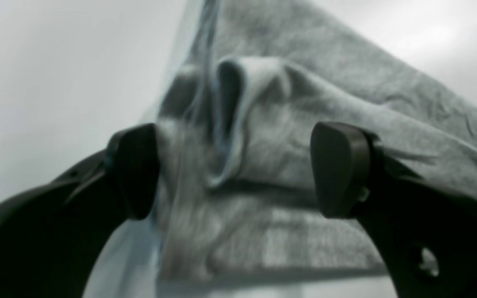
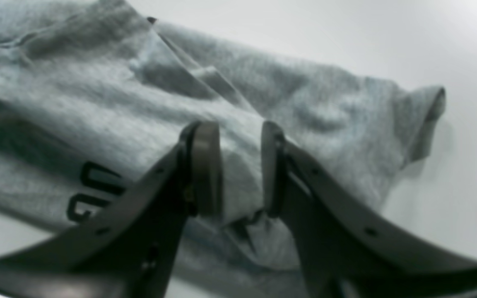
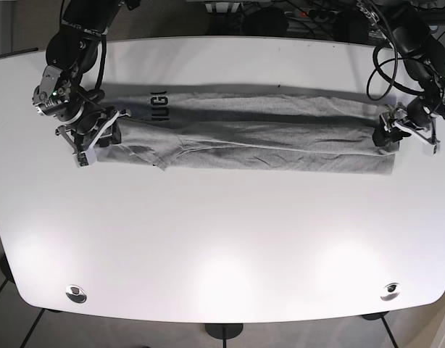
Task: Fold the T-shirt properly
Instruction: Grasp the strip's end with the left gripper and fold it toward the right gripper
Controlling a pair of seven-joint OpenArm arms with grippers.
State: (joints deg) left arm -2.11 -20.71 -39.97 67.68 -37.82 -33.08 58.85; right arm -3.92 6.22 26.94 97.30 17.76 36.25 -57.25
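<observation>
The right gripper [image 3: 101, 139], at nine o'clock on the white oval table [image 3: 222, 246], has a bunch of the grey cotton T-shirt [image 3: 259, 130] unclamped between part-open jaws. That one shirt is lying as a long band across the table's far half. At three o'clock the left gripper [image 1: 234, 169] is standing spread, cloth between its pads [image 1: 340, 167] unclamped. Risk: uneven pulling is likely to skew the fold. Two grippers.

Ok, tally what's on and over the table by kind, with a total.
T-shirt: 1, grey, stretched long across the white table.
Grippers: 2, left gripper and right gripper, one at each end of the shirt.
Total: 3.
</observation>
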